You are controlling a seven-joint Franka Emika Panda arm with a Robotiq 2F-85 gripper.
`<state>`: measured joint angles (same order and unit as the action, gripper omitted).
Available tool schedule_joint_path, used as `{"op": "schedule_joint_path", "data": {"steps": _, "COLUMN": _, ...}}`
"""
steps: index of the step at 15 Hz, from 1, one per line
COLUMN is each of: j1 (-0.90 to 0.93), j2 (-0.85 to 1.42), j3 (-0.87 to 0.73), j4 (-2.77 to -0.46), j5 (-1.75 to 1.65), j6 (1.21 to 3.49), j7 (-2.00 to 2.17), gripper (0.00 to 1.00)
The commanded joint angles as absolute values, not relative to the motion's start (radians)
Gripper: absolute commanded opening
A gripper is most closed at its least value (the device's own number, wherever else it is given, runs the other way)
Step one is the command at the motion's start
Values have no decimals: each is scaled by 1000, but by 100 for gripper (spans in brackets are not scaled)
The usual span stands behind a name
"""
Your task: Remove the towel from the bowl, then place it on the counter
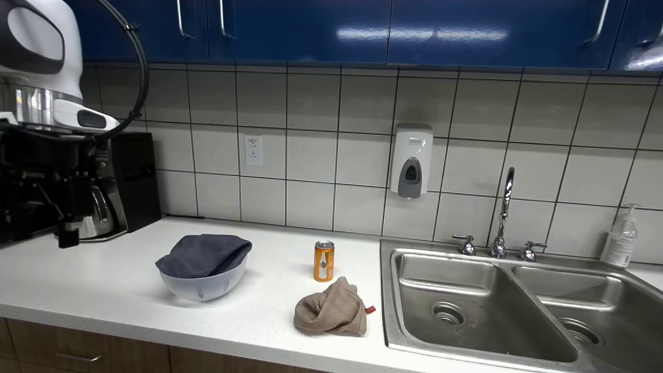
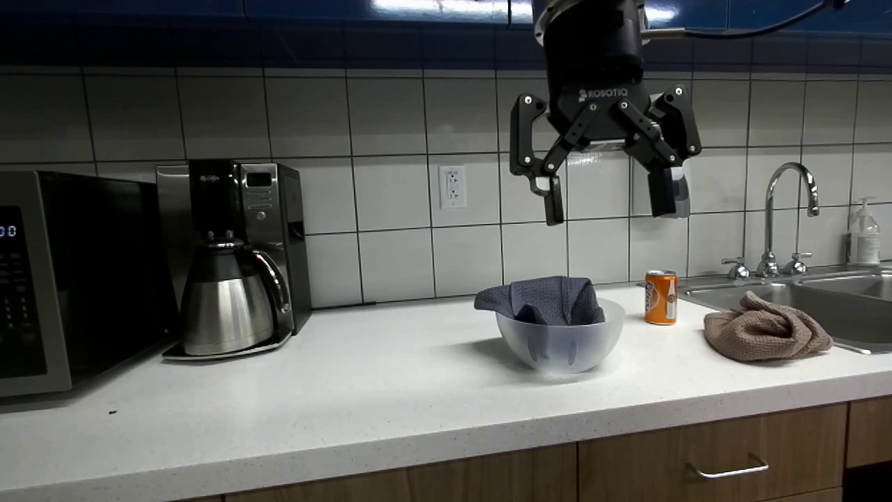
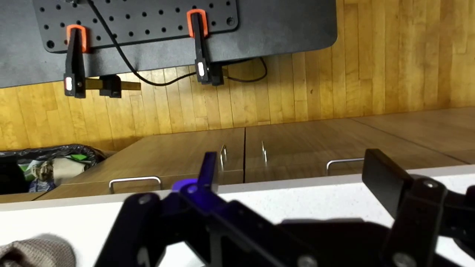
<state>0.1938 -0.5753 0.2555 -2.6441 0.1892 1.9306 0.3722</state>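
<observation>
Begin with the gripper (image 2: 612,203), spread wide, gripping nothing, and hung high above the bench (image 2: 334,404), well apart from the blue-grey towel (image 2: 547,300). Find that towel bunched in the frosted bowl (image 2: 592,341), heaped above the rim and jutting past it at one corner, on the side toward the coffee maker (image 2: 233,279). Judge this to be the approach, before any lifting. Line up by both exterior views, seeing neither bowl nor towel in the wrist view. Come down straight over the raised folds, not the rim, straddling a thick ridge with the fingers (image 2: 554,208). Stop short of the bowl's bottom, then squeeze firmly enough to catch several layers. Lift slowly and straight up, minding the bowl: probably light, and likely to tip or slide if snagged. Raise until well free of the rim, including that jutting corner, before moving sideways. Lower onto the bench between bowl and coffee maker, away from the orange can (image 2: 660,298) and brown cloth (image 2: 763,331), and let go only on contact with the surface.
</observation>
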Motion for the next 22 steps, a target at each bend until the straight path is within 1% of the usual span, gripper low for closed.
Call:
{"op": "schedule_joint_path", "data": {"steps": 1, "j1": 140, "j2": -570, "j3": 272, "j4": -2664, "j5": 143, "j6": 2004, "j7": 437, "gripper": 100}}
{"op": "schedule_joint_path", "data": {"steps": 12, "j1": 11, "j2": -482, "j3": 237, "j4": -2643, "j5": -9, "j6": 2164, "j7": 476, "gripper": 100}}
{"op": "schedule_joint_path", "data": {"steps": 17, "j1": -31, "j2": -401, "j3": 220, "j4": -2615, "j5": -67, "j6": 2243, "j7": 486, "gripper": 100}}
{"op": "schedule_joint_path", "data": {"steps": 22, "j1": -50, "j2": -295, "j3": 210, "j4": -2575, "j5": -95, "j6": 2369, "j7": 521, "gripper": 100}}
